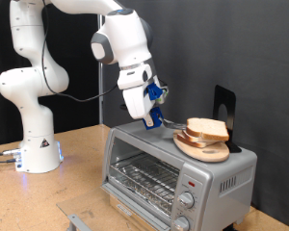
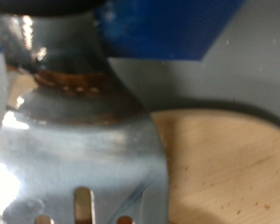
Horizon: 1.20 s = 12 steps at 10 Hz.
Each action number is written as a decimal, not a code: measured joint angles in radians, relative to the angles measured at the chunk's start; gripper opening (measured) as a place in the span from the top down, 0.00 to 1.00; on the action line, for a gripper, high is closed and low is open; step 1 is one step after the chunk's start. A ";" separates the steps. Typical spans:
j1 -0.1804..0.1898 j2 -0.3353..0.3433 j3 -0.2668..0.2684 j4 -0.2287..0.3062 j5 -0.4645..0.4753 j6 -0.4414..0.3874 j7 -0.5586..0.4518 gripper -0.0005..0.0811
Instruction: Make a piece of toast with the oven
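Now my fingers grip a slotted metal spatula, blade pointing at the pale, brown-crusted bread slice just beyond, atop the silver toaster oven.

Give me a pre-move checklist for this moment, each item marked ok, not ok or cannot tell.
1. Toast lies on the wooden plate: ok.
2. Plate sits on top of the oven: ok.
3. Gripper holds a spatula: ok.
4. Spatula tip is at the plate's edge: ok.
5. Spatula is under the toast: cannot tell.
6. Oven door open: not ok, it looks closed.
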 joint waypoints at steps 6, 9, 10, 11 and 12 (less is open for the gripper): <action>0.000 0.080 0.002 0.106 -0.021 -0.002 0.079 0.47; 0.000 0.115 0.002 0.138 -0.033 0.004 0.091 0.47; 0.000 0.116 0.003 0.136 -0.031 0.022 0.080 0.47; 0.003 0.114 0.004 0.128 -0.014 0.055 0.040 0.47; 0.005 0.108 0.004 0.114 0.022 0.085 -0.009 0.47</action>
